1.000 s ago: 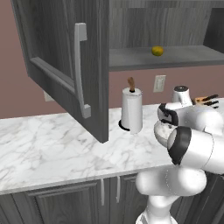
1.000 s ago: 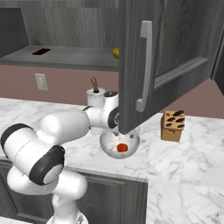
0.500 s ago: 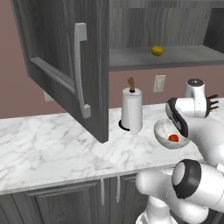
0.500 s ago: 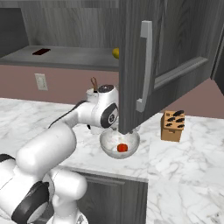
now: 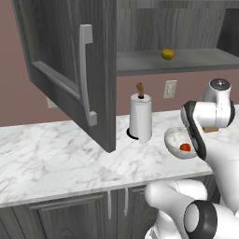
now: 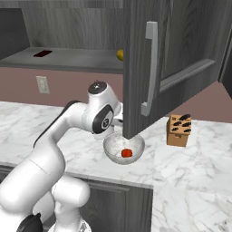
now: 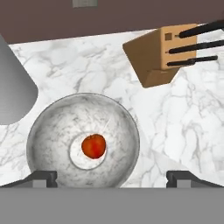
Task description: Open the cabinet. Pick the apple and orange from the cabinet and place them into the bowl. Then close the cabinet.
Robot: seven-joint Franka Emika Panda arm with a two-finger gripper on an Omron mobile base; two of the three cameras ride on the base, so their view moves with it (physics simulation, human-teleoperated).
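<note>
The cabinet stands open, its door point(image 5: 70, 70) point(image 6: 176, 50) swung out over the counter. On its shelf lies the orange point(image 5: 168, 54), half hidden behind the door edge in the right base view point(image 6: 119, 55). The red apple point(image 7: 93, 146) point(image 5: 185, 147) point(image 6: 127, 153) rests in the middle of the speckled bowl point(image 7: 48, 127) point(image 5: 173, 139) point(image 6: 113, 146) on the counter. My gripper point(image 7: 111, 178) hangs above the bowl, open and empty, its fingertips point(image 7: 41, 177) wide apart on either side of the apple.
A paper-towel roll point(image 5: 140, 116) point(image 7: 13, 87) stands just left of the bowl, and a knife block point(image 6: 178, 130) point(image 7: 157, 52) to its right. A wall outlet point(image 5: 170, 88) is behind. A flat dark red item point(image 6: 43, 54) lies on the shelf's left end.
The arm has unfolded and lifted away from the bowl, uncovering it in the left base view. The apple stays in the bowl and the jaws stay wide.
</note>
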